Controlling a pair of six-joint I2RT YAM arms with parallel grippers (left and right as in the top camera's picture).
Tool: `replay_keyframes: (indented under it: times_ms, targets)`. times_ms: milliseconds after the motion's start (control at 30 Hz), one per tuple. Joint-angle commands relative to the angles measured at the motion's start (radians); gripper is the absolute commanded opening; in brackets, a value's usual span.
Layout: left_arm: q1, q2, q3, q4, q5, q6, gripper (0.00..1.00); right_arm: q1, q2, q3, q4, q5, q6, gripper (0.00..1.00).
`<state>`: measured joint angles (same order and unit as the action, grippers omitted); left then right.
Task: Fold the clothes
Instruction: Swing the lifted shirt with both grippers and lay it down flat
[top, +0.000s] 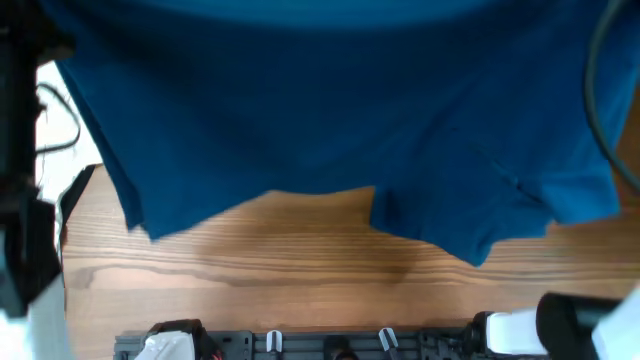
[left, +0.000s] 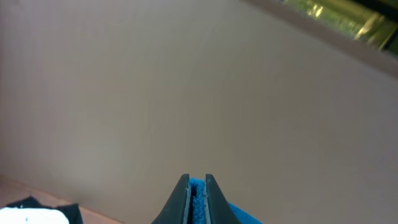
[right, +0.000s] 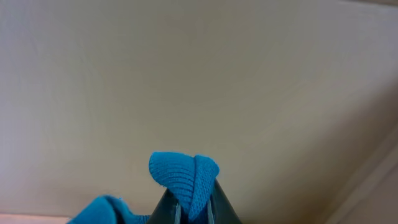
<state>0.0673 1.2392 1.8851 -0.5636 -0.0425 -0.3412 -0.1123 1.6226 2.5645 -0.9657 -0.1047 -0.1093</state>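
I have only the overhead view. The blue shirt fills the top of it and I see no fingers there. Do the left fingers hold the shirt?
Observer: Yes. In the left wrist view the left fingers are shut on a bit of the blue shirt.
Operator: And the right side?
Observer: In the right wrist view the right fingers pinch a folded edge of it, which sticks up above their tips.

The dark-blue shirt (top: 330, 110) hangs spread wide — aloft, its lower edge uneven.
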Motion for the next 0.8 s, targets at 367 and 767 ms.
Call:
replay_keyframes:
  times_ms: [367,767]
  targets:
    - [0.019,0.416,0.011,0.665,-0.052,0.039,0.04,-0.002,0.361,0.011,0.567,-0.11,0.014,0.04]
    - [0.021,0.414,0.201,0.29,-0.044,0.047,0.04,-0.01,0.307,0.009,0.552,-0.107,-0.009,0.04]
